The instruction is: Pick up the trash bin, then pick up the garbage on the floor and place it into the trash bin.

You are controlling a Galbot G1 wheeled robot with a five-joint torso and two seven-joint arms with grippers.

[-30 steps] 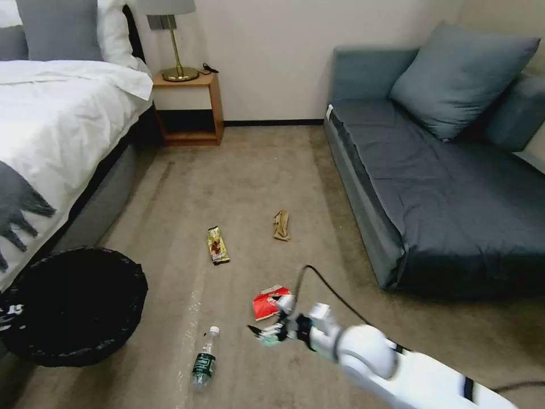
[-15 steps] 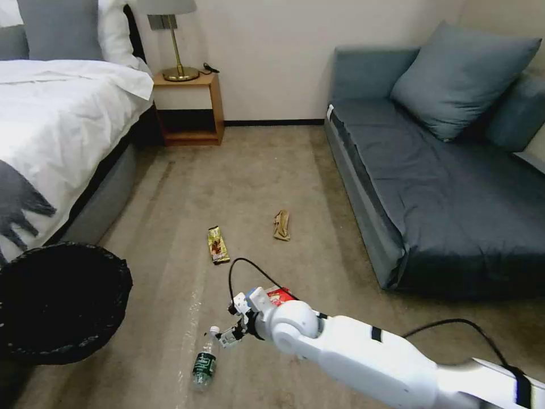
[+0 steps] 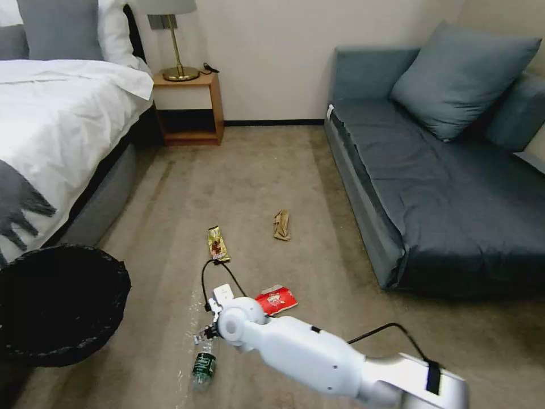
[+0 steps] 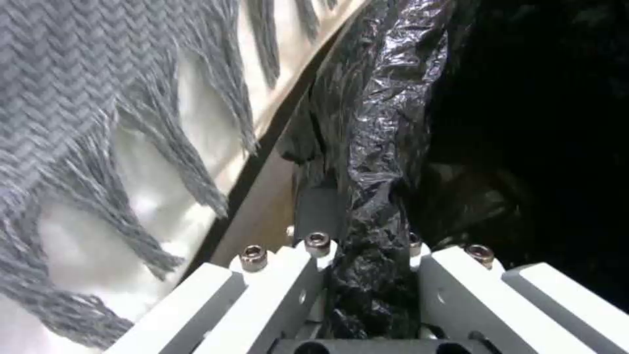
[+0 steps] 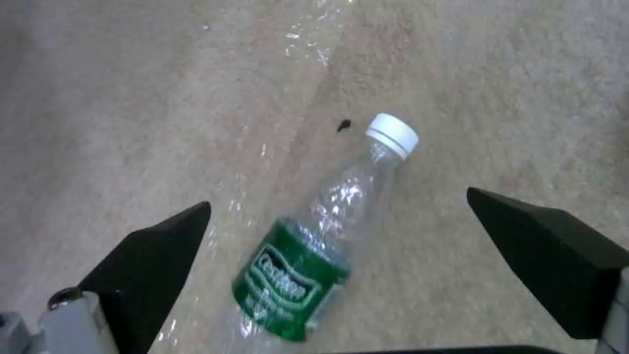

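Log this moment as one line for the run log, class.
left gripper: shut on trash bin rim | right gripper: open above bottle | bottle: lying on carpet

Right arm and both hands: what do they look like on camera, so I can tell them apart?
The right arm is glossy white with rounded joints, a black band near its base and a thin black cable looping above the wrist. The right hand has two black, wedge-shaped fingers on grey mounts. The left hand has white, blocky fingers with silver bolt heads.
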